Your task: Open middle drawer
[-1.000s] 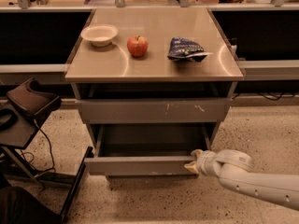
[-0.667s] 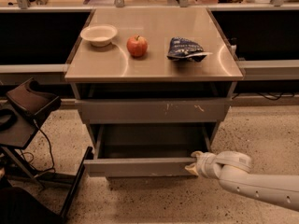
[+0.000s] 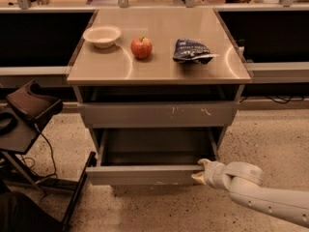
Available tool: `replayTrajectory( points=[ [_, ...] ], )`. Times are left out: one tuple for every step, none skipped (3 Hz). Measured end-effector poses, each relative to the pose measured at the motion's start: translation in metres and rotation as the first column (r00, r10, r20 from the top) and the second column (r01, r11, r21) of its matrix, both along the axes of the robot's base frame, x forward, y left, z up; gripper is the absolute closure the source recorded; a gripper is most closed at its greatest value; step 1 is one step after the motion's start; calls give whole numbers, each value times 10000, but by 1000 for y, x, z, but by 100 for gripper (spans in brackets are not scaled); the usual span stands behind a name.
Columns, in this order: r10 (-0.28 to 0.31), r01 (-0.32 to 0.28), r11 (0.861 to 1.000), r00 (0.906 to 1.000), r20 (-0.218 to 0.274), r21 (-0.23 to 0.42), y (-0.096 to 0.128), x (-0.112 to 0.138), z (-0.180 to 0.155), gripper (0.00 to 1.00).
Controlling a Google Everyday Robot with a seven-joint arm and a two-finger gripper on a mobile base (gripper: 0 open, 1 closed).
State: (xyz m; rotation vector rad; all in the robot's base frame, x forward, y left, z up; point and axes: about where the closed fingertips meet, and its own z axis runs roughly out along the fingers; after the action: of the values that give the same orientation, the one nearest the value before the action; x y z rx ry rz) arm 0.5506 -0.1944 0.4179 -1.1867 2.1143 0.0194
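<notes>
The middle drawer (image 3: 145,175) is the wide, shallow grey drawer low on the cabinet. It is pulled out towards me, and its dark inside shows behind its plain front. A tiny pale fleck sits on the front's lower edge. My gripper (image 3: 200,171), on a white arm coming in from the lower right, is at the right end of the drawer front. It is closed over the top edge there. Above it is the taller grey front with pale scratch marks (image 3: 159,114).
On the cabinet top (image 3: 96,74) stand a white bowl (image 3: 102,35), a red apple (image 3: 141,47) and a blue chip bag (image 3: 191,50). A dark stand with cables (image 3: 29,124) is at the left. Speckled floor (image 3: 270,139) lies to the right.
The middle drawer has slid a little further out towards me, and my gripper has moved with it at the front's right end.
</notes>
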Motion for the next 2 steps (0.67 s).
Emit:
replayTrajectory(
  points=[
    [6, -6, 10000, 10000, -5, -4, 0, 0, 5, 100],
    [142, -143, 9998, 9998, -107, -100, 2, -9, 2, 100]
  ],
)
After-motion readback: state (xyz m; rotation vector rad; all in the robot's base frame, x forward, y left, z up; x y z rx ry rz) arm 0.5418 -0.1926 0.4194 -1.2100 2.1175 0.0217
